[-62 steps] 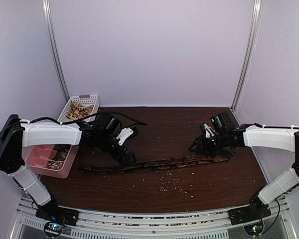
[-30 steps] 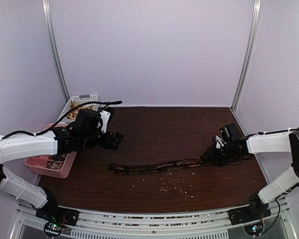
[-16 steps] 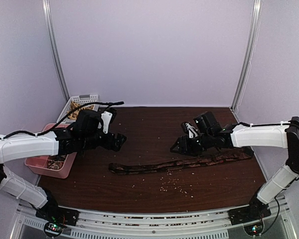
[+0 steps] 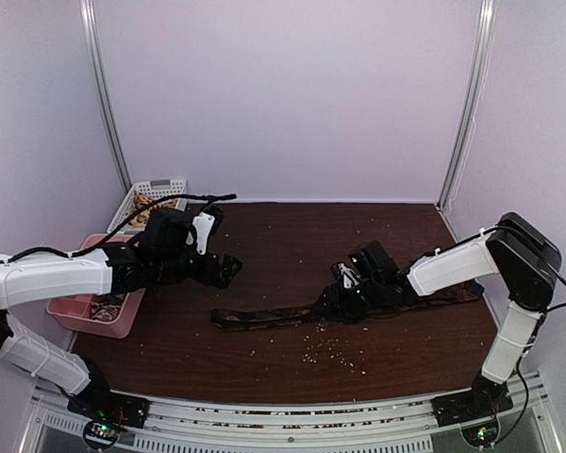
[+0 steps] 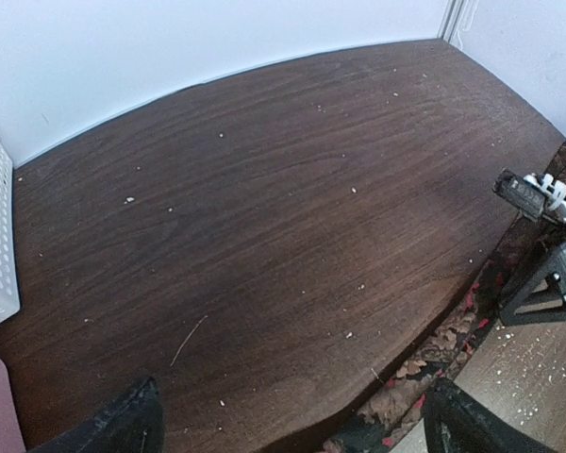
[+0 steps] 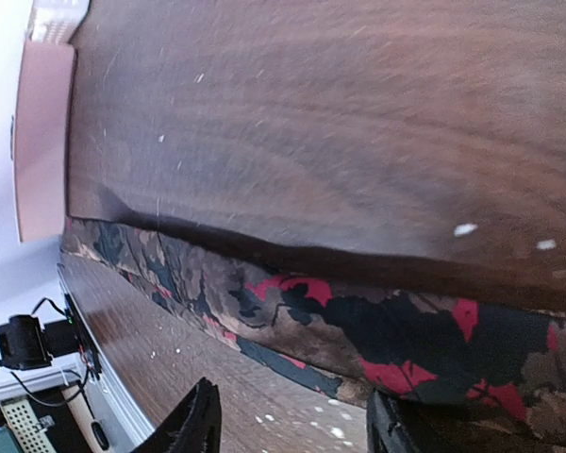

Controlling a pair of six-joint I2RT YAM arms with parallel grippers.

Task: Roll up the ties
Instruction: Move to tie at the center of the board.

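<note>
One tie (image 4: 274, 316) lay stretched on the worktop (image 4: 292, 236), the only one I could count for sure. It ran from an end at 8 o'clock of the worktop's middle to an end at 3 o'clock. There were two claws. The left claw (image 4: 224, 271) hung at 9 o'clock of the middle, apart from the tie, its fingers spread wide in its wrist view (image 5: 292, 387) and holding nothing. The right claw (image 4: 332, 300) sat low on the tie near 5 o'clock. In its wrist view its fingers (image 6: 200, 429) stood apart, and the red, black and brown cloth (image 6: 358, 326) crossed just beyond the tips. One white basket (image 4: 141, 192) and one pink tray (image 4: 71, 311) stood at 9 to 10 o'clock. Pale crumbs (image 4: 325, 349) lay scattered at 6 o'clock.
</note>
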